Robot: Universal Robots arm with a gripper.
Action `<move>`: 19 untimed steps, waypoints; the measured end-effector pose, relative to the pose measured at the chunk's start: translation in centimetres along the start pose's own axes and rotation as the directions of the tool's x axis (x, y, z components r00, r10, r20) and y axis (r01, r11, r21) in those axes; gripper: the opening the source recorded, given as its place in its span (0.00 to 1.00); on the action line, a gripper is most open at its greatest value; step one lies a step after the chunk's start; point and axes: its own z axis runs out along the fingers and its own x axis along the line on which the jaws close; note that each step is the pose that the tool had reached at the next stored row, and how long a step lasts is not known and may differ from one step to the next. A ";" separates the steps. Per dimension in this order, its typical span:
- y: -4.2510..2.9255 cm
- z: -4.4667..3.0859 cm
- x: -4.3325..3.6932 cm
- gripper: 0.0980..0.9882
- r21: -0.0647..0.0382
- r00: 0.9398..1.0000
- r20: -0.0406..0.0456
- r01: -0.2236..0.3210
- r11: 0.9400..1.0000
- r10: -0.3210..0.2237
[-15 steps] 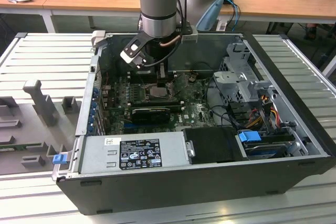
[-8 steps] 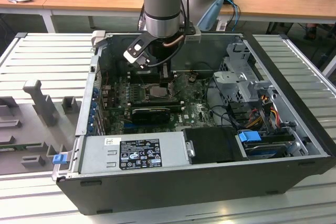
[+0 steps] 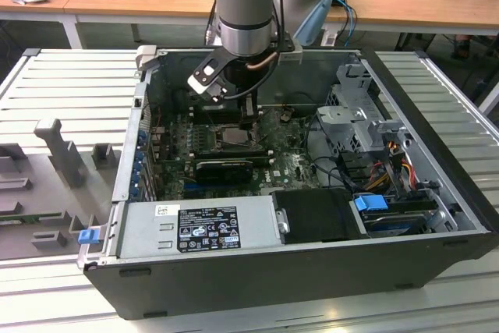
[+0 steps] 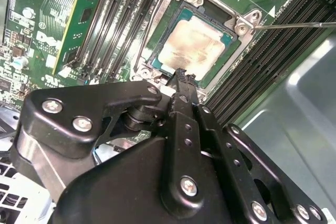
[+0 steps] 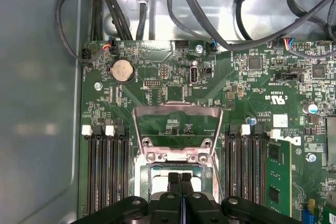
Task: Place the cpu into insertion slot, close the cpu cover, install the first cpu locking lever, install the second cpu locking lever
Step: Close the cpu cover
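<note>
The cpu [image 4: 193,45], a flat chip with a pale metal top, lies in the square insertion slot [image 4: 242,26] on the green board. In the first wrist view the cpu cover [image 5: 177,109] is flipped open, and the board shows through its square window. My gripper [image 5: 181,178] hovers just over the near edge of the cpu [image 5: 160,174], its two black fingers pressed together with nothing between them. A thin locking lever [image 4: 294,24] juts out beside the slot. In the exterior view the gripper [image 3: 248,118] hangs inside the open computer case.
Black memory slots [image 5: 105,171] flank the socket on both sides, and a green memory module [image 5: 275,169] stands close by. A long black card [image 3: 224,168], the power supply [image 3: 199,228], a drive cage [image 3: 359,115] and loose cables [image 5: 220,19] crowd the case.
</note>
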 end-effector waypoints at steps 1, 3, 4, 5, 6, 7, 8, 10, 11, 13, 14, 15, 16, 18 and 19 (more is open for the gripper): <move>0.11 0.01 0.00 0.01 0.000 1.000 0.000 0.000 1.000 0.000; 0.30 0.02 0.00 0.01 0.001 1.000 0.000 0.000 1.000 0.000; 0.37 0.03 0.00 0.01 0.001 1.000 0.000 0.000 1.000 0.000; 0.40 0.02 0.00 0.01 0.001 1.000 0.000 0.000 1.000 0.000; 0.41 -0.03 0.00 0.01 0.001 1.000 0.000 0.000 1.000 0.000; 0.42 -0.09 0.00 0.01 0.001 1.000 0.000 0.000 1.000 0.000; 0.44 -0.29 0.01 0.01 0.001 1.000 0.000 0.000 1.000 0.000; 0.46 -0.64 0.02 0.01 0.001 1.000 0.000 0.000 1.000 0.000; 0.49 -0.98 0.04 0.01 0.001 1.000 0.000 0.000 1.000 0.000; 0.51 -1.23 0.05 0.01 0.001 1.000 0.000 0.000 1.000 0.000; 0.56 -1.25 0.05 0.01 0.001 1.000 0.000 0.000 1.000 0.000; 0.66 -1.26 0.05 0.01 0.001 1.000 0.000 0.000 1.000 0.000; 0.82 -1.31 0.04 0.01 0.001 1.000 0.000 0.000 1.000 0.000; 0.85 -1.51 0.05 0.01 0.001 1.000 0.000 0.000 1.000 0.000; 0.86 -1.64 0.06 0.01 0.001 1.000 0.000 0.000 1.000 0.000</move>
